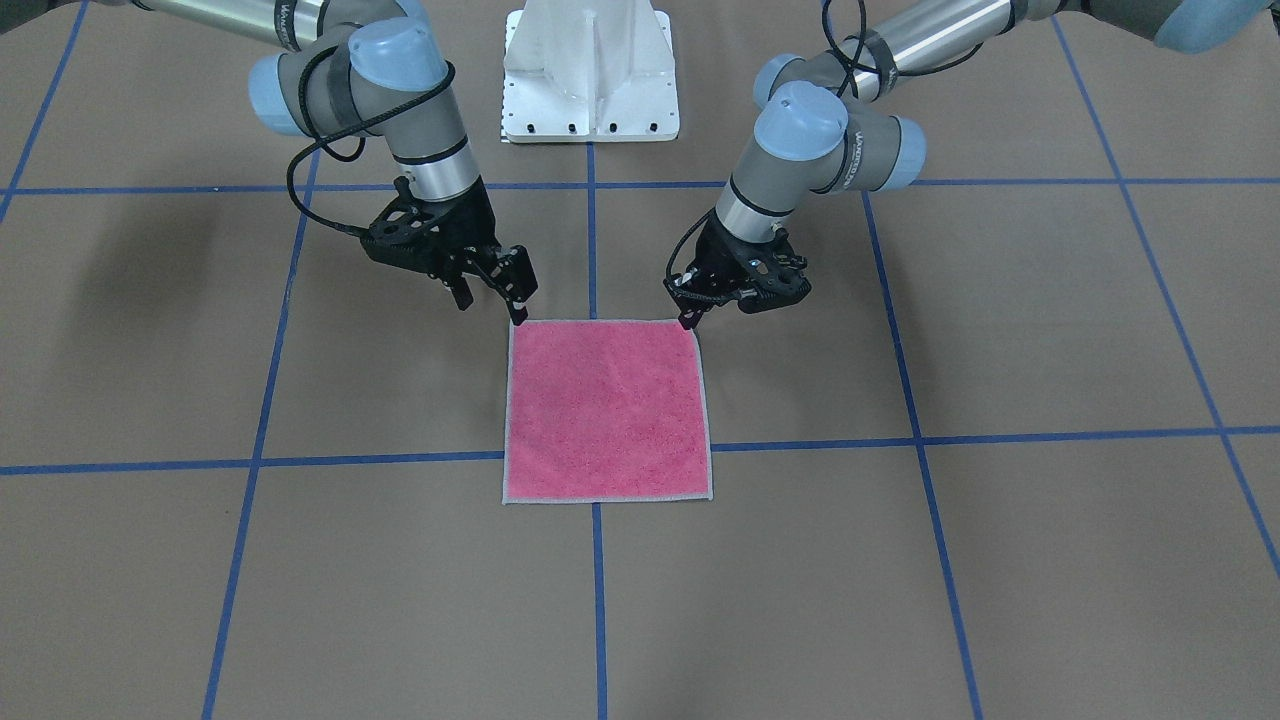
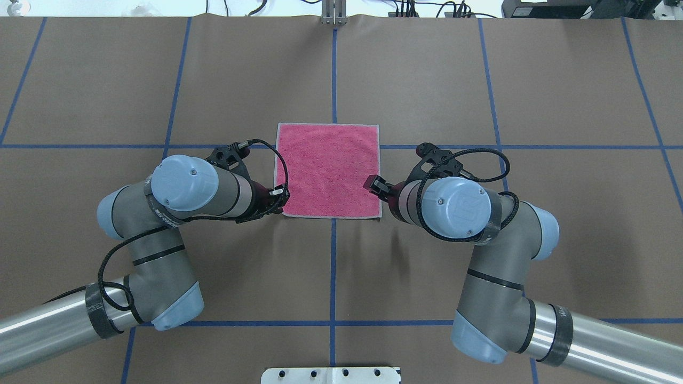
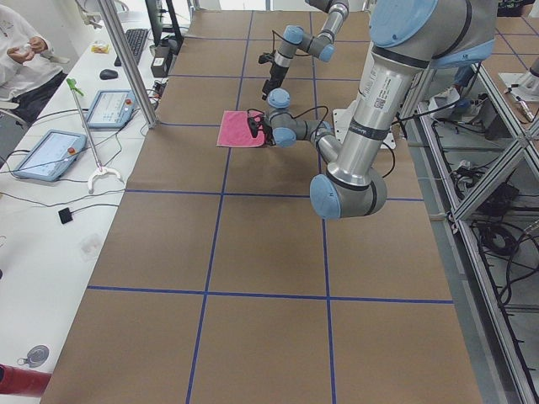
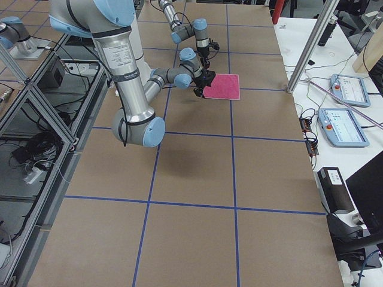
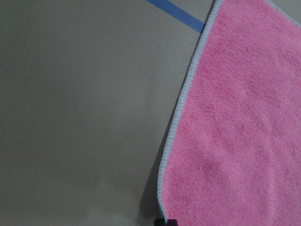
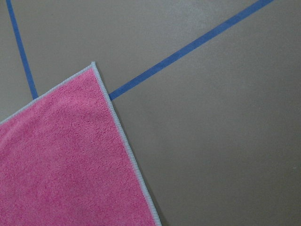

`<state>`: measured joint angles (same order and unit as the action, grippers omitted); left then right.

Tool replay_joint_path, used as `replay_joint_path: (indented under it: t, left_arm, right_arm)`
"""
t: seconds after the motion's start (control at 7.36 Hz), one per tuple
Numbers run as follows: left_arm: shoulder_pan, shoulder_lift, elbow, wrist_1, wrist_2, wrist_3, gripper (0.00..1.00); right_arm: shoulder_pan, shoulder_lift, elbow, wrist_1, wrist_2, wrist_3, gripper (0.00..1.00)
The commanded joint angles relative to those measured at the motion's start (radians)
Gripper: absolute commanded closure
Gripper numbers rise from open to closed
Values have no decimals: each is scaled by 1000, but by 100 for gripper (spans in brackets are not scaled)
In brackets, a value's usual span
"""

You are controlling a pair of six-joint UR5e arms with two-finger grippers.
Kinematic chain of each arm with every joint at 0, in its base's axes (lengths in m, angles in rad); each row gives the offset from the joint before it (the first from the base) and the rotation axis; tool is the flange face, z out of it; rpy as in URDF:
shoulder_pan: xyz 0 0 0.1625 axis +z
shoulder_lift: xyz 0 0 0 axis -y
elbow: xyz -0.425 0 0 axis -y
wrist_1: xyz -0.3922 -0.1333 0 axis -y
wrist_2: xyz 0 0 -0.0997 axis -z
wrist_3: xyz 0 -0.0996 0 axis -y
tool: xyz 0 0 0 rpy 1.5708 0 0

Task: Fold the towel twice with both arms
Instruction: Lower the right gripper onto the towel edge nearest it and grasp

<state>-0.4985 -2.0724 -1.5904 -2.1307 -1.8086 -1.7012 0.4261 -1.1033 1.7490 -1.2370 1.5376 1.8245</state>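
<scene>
One right gripper (image 1: 493, 300) (parted), at towel (image 1: 608, 410) corner

Left arm (image 2: 160, 266) and right arm (image 2: 496, 282) are silver-grey tubes with light blue joint caps and black bands. Behind the black skeletal left gripper (image 1: 690, 312) and right gripper (image 1: 492, 298), black cables (image 1: 290, 180) loop. Grey lettering marks the wrists. The white base (image 1: 590, 100) carries dark bolts along its edge.

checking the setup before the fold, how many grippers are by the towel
2. The left gripper is by the towel's corner nearest the robot on its left side. The right gripper is by the other robot-side corner. No others seem hidden.
</scene>
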Motion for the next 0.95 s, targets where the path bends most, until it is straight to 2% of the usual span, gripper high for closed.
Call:
replay_joint_path:
  t: [0.0,0.27,0.54,0.82]
  left_arm:
    - [0,0,0,-2,0,0,100]
    - [0,0,0,-2,0,0,100]
    - [0,0,0,-2,0,0,100]
    - [0,0,-2,-2,0,0,100]
  right_arm:
    - [-18,22,-42,2,-14,6,26]
    - [-38,20,-48,-4,-34,7,29]
    - [-41,20,-63,-6,-34,7,39]
    - [-43,20,-65,-6,-34,7,41]
